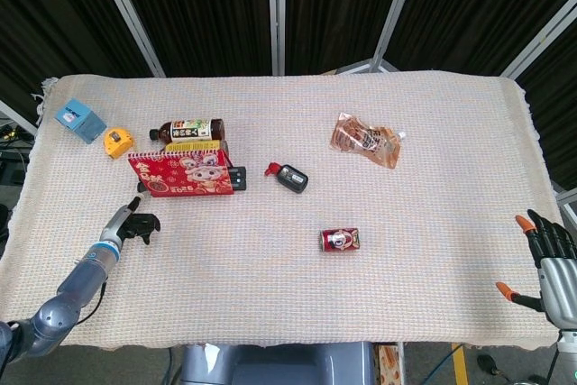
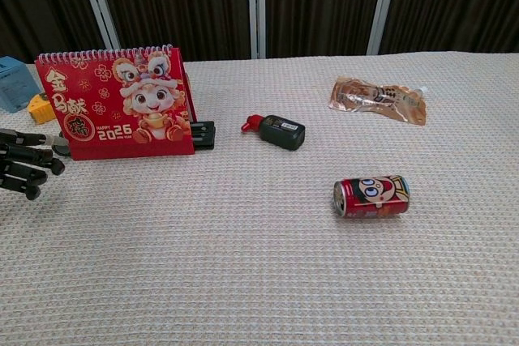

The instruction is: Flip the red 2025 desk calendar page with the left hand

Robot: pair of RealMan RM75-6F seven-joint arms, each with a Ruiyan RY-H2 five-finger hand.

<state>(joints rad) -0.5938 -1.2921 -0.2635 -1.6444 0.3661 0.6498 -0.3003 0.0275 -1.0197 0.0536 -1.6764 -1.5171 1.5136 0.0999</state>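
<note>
The red 2025 desk calendar [image 1: 178,174] [image 2: 119,104] stands upright at the table's left, its spiral binding on top and cartoon cover facing me. My left hand [image 1: 135,221] [image 2: 29,161] hovers just below and left of the calendar's lower left corner, holding nothing, one finger stretched toward the calendar and the others curled. It is close to the calendar but apart from it. My right hand [image 1: 544,263] hovers over the table's right edge with its fingers spread and nothing in them.
Behind the calendar lies a tea bottle [image 1: 188,129]. A yellow tape measure [image 1: 114,142] and a blue box [image 1: 79,120] sit further left. A small black bottle with a red cap, a red can [image 1: 340,240] and a snack pouch [image 1: 367,140] lie to the right.
</note>
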